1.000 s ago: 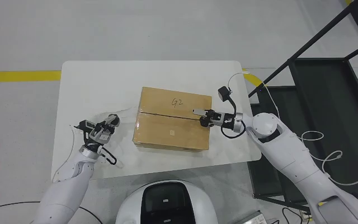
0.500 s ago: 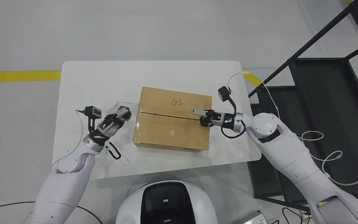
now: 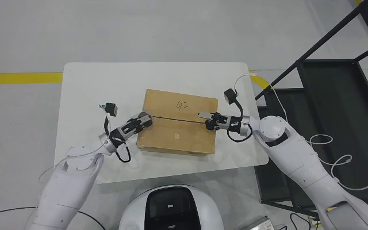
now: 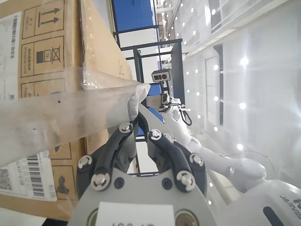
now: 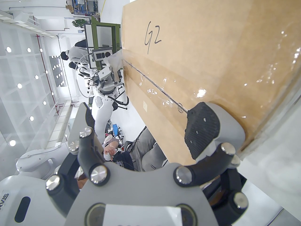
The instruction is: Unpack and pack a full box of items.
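A closed brown cardboard box marked G2 sits mid-table, and clear tape runs along its top seam. At the box's left end, level with the seam, my left gripper is shut on a loose, crumpled strip of that clear tape; its fingertips pinch the strip's end. At the box's right end my right gripper stands open. One black pad lies against the top edge by the seam, and the other finger is in the air above the box.
The white table has free room on its left and far sides. A black metal rack stands close to the table's right edge, with white cables hanging there. The box's end face carries labels.
My left gripper has travelled right from the table's left part to the box's left end, bringing the tape strip with it. The right arm and box have stayed still.
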Robot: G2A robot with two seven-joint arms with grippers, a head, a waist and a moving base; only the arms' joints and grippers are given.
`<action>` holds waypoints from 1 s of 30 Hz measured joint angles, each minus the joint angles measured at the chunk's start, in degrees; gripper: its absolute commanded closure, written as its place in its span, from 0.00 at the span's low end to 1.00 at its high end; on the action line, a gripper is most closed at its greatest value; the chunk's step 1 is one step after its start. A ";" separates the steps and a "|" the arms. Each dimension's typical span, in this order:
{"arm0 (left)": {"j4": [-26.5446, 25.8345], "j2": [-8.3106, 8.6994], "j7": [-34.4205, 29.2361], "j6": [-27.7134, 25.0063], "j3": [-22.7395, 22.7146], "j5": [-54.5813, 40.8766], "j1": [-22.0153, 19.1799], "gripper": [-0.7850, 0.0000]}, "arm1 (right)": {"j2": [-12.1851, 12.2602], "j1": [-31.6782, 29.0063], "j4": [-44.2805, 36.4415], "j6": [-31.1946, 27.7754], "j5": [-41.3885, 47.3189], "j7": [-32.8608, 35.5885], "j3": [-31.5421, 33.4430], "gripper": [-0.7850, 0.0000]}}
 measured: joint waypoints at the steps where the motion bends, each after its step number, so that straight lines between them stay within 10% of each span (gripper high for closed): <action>1: -0.42 0.00 0.25 0.69 0.14 1.09 -0.16 1.00 | 0.00 0.00 0.00 0.00 0.00 0.00 0.00 0.00; 13: -3.99 -0.46 1.85 3.83 3.51 12.85 -2.56 1.00 | 0.00 0.00 0.00 0.00 0.00 0.00 0.00 0.00; 15: -3.91 -0.54 2.00 4.87 4.17 14.97 -2.99 0.60 | 0.00 0.00 0.00 0.00 0.00 0.00 0.00 0.00; 16: -3.82 -0.59 2.05 5.34 4.45 15.77 -3.18 0.00 | 0.00 0.00 0.00 0.00 0.00 0.00 0.00 0.00; 30: -4.65 -1.74 2.64 1.45 7.89 16.27 -5.64 0.00 | 0.00 0.00 0.00 0.00 0.00 0.00 0.00 0.00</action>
